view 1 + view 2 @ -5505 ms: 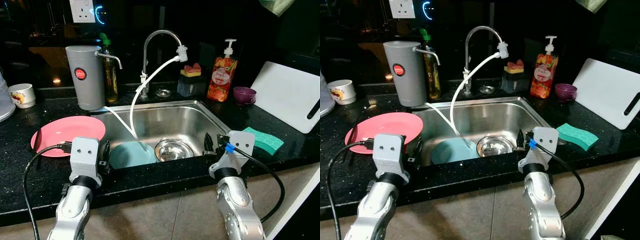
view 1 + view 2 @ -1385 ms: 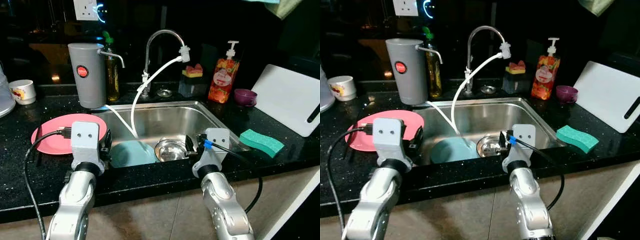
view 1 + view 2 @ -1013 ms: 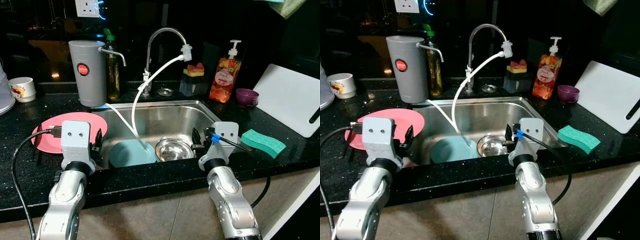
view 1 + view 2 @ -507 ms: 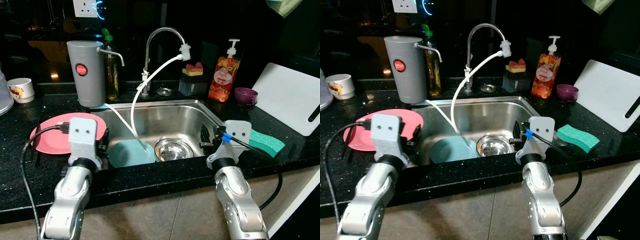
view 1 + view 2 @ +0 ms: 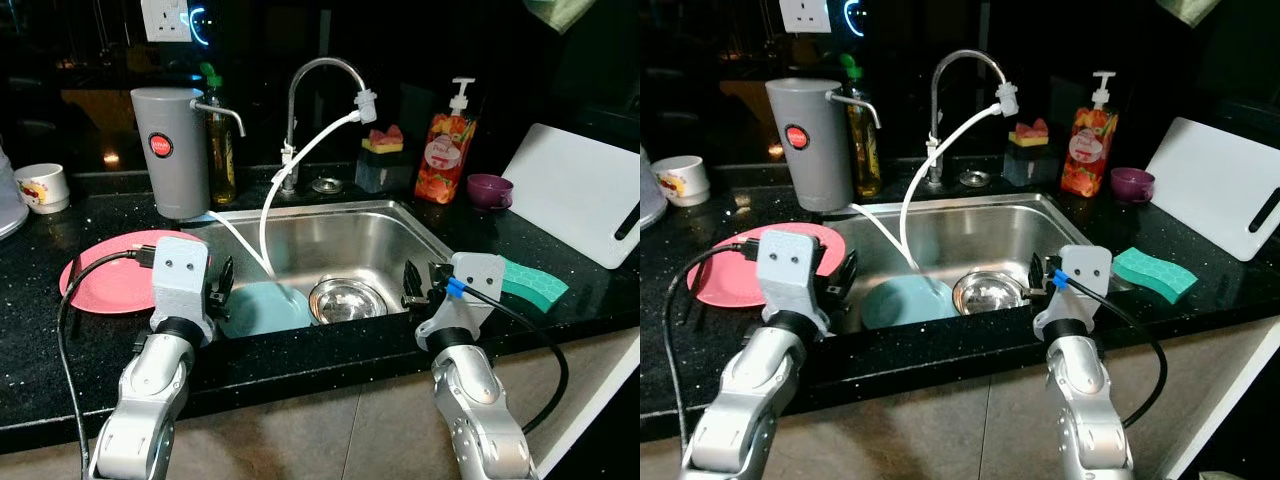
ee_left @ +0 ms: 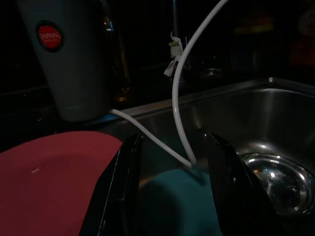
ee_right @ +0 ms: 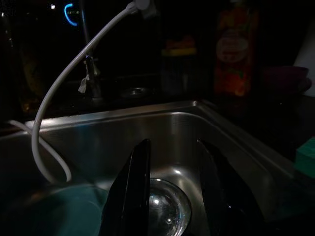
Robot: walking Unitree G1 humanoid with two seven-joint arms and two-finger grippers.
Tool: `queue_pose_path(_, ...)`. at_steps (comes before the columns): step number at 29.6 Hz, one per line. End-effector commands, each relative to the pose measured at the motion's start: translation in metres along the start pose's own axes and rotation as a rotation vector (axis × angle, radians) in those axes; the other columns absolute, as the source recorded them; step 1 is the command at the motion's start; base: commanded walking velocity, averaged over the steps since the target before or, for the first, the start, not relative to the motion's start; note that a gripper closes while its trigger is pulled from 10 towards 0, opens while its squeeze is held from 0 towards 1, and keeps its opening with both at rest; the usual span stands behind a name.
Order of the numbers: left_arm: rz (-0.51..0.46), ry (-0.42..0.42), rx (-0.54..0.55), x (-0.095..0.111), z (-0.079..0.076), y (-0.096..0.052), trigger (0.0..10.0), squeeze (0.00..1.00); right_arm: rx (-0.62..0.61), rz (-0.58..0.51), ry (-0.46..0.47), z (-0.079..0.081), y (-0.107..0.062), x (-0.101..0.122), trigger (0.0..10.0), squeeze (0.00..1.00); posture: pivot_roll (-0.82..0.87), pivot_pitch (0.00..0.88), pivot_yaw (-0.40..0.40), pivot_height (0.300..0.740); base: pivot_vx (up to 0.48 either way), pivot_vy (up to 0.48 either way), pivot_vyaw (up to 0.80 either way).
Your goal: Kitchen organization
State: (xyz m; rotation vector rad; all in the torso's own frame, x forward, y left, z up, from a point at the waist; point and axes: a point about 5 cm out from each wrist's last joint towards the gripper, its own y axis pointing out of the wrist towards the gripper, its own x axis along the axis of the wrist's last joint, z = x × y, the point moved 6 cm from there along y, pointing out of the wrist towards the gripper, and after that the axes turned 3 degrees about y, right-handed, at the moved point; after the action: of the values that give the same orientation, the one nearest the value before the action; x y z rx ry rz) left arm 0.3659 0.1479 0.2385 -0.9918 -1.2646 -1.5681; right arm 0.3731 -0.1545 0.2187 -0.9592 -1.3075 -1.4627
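A teal plate (image 5: 262, 308) and a steel bowl (image 5: 347, 298) lie in the bottom of the stainless sink (image 5: 330, 212). On the black counter to the left of the sink rests a pink plate (image 5: 100, 280). My left gripper (image 5: 216, 290) hovers open at the sink's front left rim, between the pink plate and the teal plate (image 6: 172, 206), holding nothing. At the front right rim my right gripper (image 5: 413, 285) is open and empty, pointing over the steel bowl (image 7: 170, 201). A green sponge (image 5: 535, 280) lies just right of it.
A faucet (image 5: 300, 90) with a white hose (image 5: 275, 190) curves into the sink. Behind stand a grey canister (image 5: 168, 150), an oil bottle (image 5: 221, 140), a soap dispenser (image 5: 445, 150), a purple cup (image 5: 489, 190), a white cutting board (image 5: 575, 190) and a mug (image 5: 42, 188).
Over the last second my left gripper has risen a little at the sink's left rim. The right gripper has drifted left and back along the front rim. Both remain open.
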Motion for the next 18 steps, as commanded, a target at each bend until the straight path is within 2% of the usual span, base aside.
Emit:
queue_pose_path(1,-0.004,0.011,-0.025,-0.002,-0.007,0.006,10.0,0.00,-0.014,-0.024,-0.009,-0.004,0.000,0.006,10.0,0.00,0.06,0.000,-0.006,0.740,0.000,0.000,0.00)
queue_pose_path(7,0.006,0.029,0.000,-0.005,0.001,0.002,10.0,0.00,0.014,-0.010,-0.009,0.001,0.003,0.001,10.0,0.00,0.09,0.000,-0.037,0.740,0.000,0.000,0.00)
queue_pose_path(9,0.012,0.023,0.002,-0.008,0.001,-0.003,10.0,0.00,0.059,-0.018,-0.017,0.005,0.006,0.005,10.0,0.00,0.09,0.000,-0.048,0.740,0.000,0.000,0.00)
queue_pose_path(11,0.022,0.024,0.003,-0.011,0.000,-0.005,10.0,0.00,0.055,-0.009,-0.020,0.004,0.007,0.003,10.0,0.00,0.11,0.000,-0.053,0.740,0.000,0.000,0.00)
queue_pose_path(13,0.015,0.024,-0.006,-0.008,-0.004,-0.008,10.0,0.00,0.059,-0.003,-0.006,0.004,0.005,0.002,10.0,0.00,0.11,0.000,-0.051,0.740,0.000,0.000,0.00)
queue_pose_path(18,0.018,0.017,0.006,-0.009,0.000,-0.009,10.0,0.00,0.047,0.009,0.003,0.006,-0.002,-0.004,10.0,0.00,0.08,0.000,-0.009,0.740,0.000,0.000,0.00)
